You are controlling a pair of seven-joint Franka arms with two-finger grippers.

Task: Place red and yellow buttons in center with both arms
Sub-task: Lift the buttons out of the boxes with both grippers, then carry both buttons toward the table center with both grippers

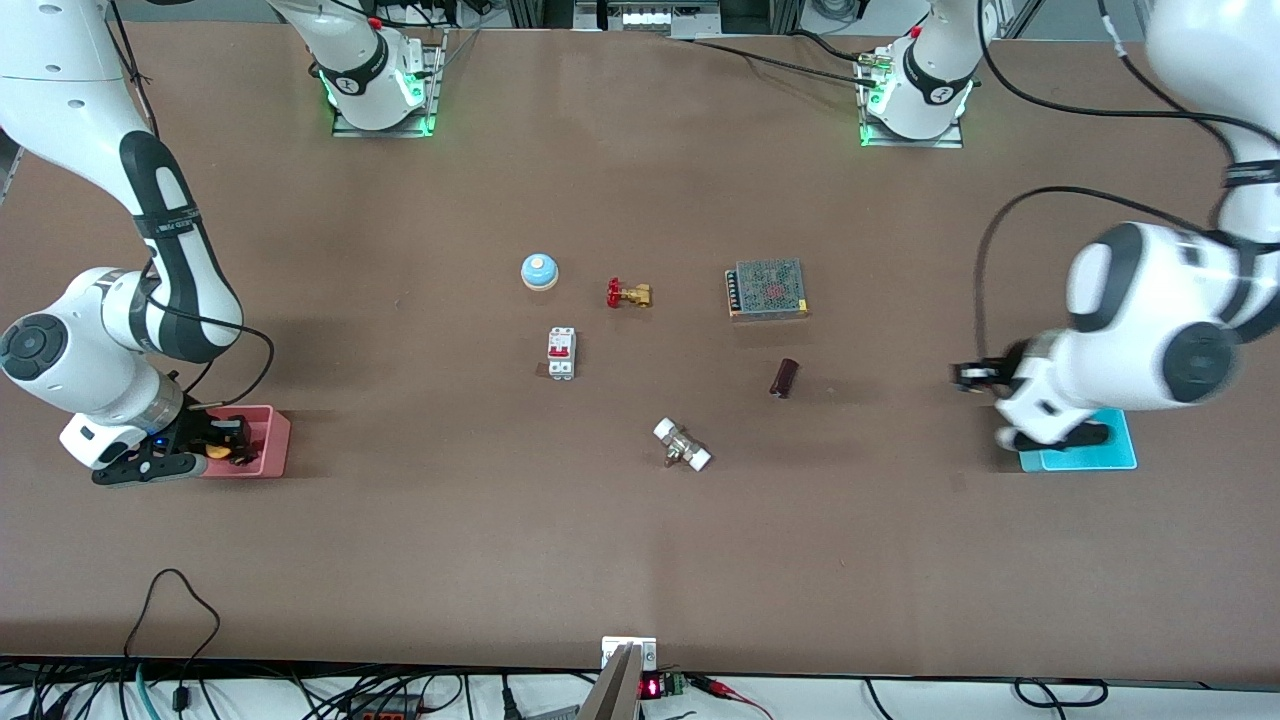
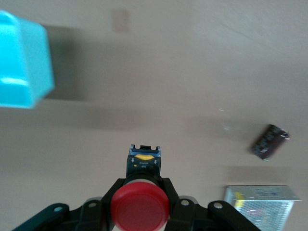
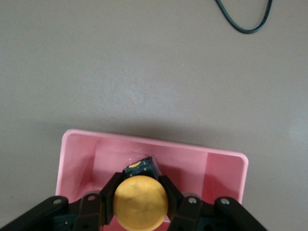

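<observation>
My left gripper (image 1: 968, 375) is shut on the red button (image 2: 140, 207), its black body between the fingers, and holds it above the bare brown tabletop beside the cyan tray (image 1: 1095, 455); the tray also shows in the left wrist view (image 2: 24, 62). The red button is hidden in the front view. My right gripper (image 1: 228, 440) is down in the pink tray (image 1: 270, 440) at the right arm's end of the table. It is shut on the yellow button (image 3: 140, 202), whose cap also shows in the front view (image 1: 217, 452). The button is still inside the tray (image 3: 77, 154).
On the middle of the table lie a blue dome bell (image 1: 539, 271), a brass valve with red handle (image 1: 628, 294), a white circuit breaker (image 1: 561, 353), a metal power supply (image 1: 767, 289), a dark cylinder (image 1: 784, 378) and a white-ended fitting (image 1: 682, 445).
</observation>
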